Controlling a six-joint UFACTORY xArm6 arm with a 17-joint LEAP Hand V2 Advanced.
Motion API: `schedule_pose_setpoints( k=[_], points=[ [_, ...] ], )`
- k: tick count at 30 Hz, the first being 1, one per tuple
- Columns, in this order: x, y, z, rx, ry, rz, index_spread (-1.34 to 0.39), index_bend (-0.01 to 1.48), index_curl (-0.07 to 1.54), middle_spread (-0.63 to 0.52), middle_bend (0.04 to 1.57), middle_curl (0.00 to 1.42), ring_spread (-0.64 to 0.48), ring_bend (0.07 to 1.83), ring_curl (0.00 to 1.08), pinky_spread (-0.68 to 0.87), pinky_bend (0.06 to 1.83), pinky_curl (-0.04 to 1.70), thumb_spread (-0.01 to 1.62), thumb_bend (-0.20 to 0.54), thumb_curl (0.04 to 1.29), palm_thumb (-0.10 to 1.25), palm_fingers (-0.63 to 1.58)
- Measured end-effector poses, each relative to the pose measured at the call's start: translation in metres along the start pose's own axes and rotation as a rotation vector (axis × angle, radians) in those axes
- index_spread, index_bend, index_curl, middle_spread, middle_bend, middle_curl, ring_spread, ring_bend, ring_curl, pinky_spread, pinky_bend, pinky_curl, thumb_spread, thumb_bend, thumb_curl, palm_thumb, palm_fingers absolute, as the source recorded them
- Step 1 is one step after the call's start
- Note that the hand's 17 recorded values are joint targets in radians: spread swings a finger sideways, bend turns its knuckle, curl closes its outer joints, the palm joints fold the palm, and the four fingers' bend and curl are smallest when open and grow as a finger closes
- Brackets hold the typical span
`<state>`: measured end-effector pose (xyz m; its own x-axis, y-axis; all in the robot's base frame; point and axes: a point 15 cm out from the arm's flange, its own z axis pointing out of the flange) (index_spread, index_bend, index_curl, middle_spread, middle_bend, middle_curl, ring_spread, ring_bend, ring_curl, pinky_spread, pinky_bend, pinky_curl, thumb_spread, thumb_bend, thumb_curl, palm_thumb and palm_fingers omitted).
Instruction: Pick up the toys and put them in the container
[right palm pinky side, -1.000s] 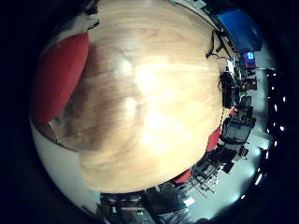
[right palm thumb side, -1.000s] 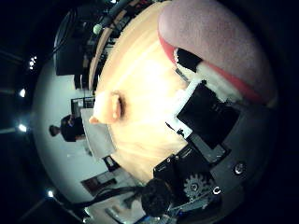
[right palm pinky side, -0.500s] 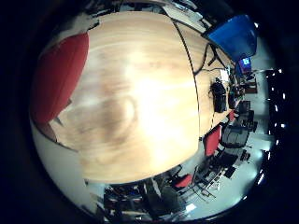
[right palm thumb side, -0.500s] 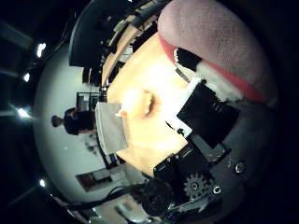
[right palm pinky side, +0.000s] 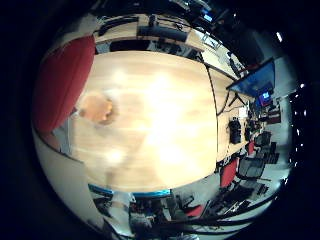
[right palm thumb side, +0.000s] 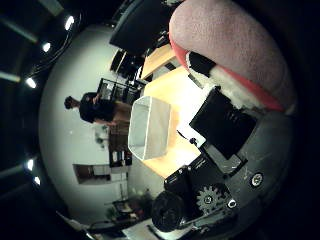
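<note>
A red soft pad of my hand sits right against my palm and fills one side of the right thumb side palm view. It also shows at the rim of the right little finger side palm view (right palm pinky side: 60, 80). My hand's (right palm thumb side: 225, 125) white and black fingers curl beside it. A pale translucent container (right palm thumb side: 150, 125) stands on the wooden table (right palm pinky side: 170, 120), well below the hand. A small orange-brown toy (right palm pinky side: 97, 107) lies on the table in the little finger side view.
Office chairs and desks (right palm pinky side: 245, 130) stand beyond the table's far edge, with a blue screen (right palm pinky side: 262, 78) past them. Dark monitors (right palm thumb side: 150, 25) stand behind the table in the thumb side view.
Both views have swung and drawn back from the table, so the hand has moved. The red pad stays fixed against the palm. The container now shows larger, and the orange-brown toy has come into the little finger side view.
</note>
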<state>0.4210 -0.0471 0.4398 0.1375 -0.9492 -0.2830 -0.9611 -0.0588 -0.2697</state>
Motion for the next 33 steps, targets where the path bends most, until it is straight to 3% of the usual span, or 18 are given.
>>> schedule_pose_setpoints(
  k=[18, 33],
  points=[
    [-0.220, -0.018, 0.047, -0.061, -0.051, -0.303, -0.58, 0.27, 0.61, -0.45, 0.71, 0.65, -0.33, 1.19, 0.47, -0.52, 1.18, 0.47, 0.96, -0.015, 0.43, 1.13, 1.19],
    [-0.331, -0.015, 0.108, -0.144, -0.044, -0.482, -0.60, 0.21, 0.67, -0.45, 0.70, 0.65, -0.34, 1.19, 0.47, -0.52, 1.18, 0.47, 0.98, -0.014, 0.42, 1.14, 1.18]
  ],
)
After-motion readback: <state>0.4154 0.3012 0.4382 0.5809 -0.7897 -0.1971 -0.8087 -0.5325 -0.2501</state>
